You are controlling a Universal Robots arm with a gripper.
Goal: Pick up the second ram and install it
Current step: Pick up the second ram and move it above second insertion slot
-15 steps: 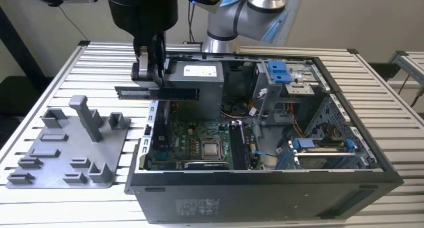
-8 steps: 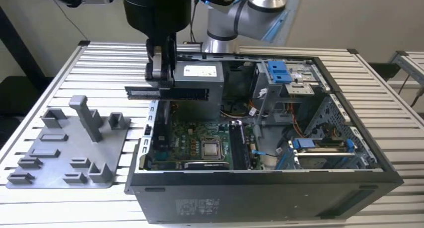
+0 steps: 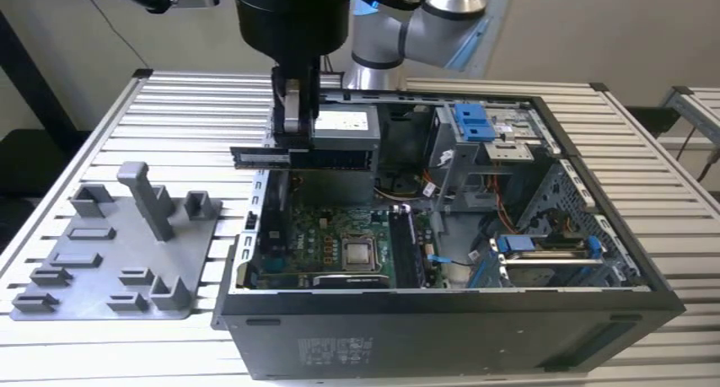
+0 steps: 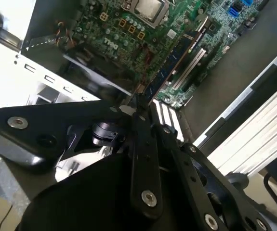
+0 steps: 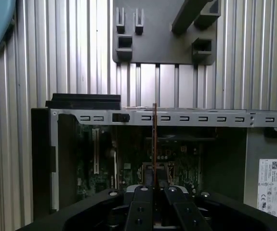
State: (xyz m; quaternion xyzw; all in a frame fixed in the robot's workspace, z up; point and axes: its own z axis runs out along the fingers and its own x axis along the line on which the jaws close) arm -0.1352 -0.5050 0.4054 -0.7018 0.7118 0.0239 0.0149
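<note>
My fingers (image 5: 141,204) are pinched narrow on the second ram (image 3: 295,158). I grip it from above by its long edge, so it hangs level. Beneath me the slatted table (image 3: 180,100) carries the open computer case (image 3: 450,345), with its motherboard (image 3: 326,235) facing up. The grey fixture tray (image 3: 101,265) lies just beside the case, on the exterior view's left. The stick is in the air over the case's tray-side wall, well above the board. In the first wrist view I see it edge-on.
</note>
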